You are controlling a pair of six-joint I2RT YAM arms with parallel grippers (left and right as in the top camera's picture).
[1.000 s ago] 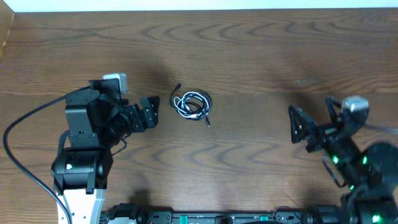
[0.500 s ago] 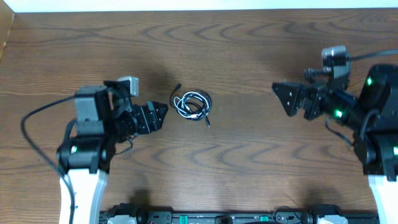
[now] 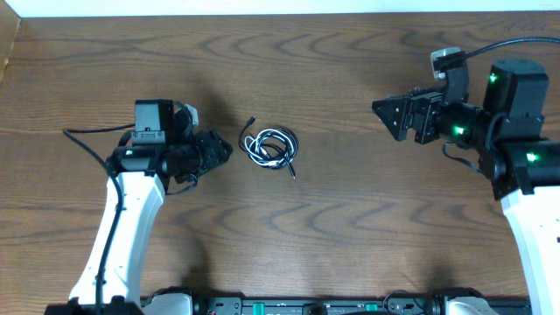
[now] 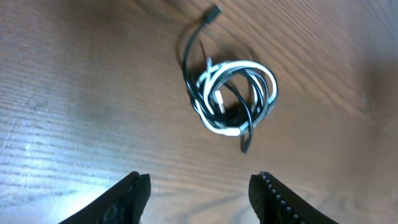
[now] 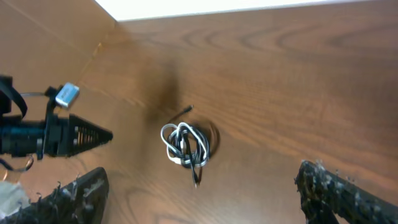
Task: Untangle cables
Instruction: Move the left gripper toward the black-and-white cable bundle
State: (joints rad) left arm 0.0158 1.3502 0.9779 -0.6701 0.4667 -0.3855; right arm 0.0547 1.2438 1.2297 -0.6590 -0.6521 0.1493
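Jaws: both agape, empty; tangled cables [image 3: 269, 148] between them on surface [image 3: 350, 229], we judge for opposing pulls.

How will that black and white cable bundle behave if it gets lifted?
Probably floppy: the cables are thin, loosely coiled cords, so the loops would likely sag. Likely very light. Being intertwined, both may lift together; pushed, they'd probably slide, not roll.

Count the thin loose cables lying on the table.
2. The black cable and the white cable lie coiled together in one tangle near the middle of the table. No other shows in any view.
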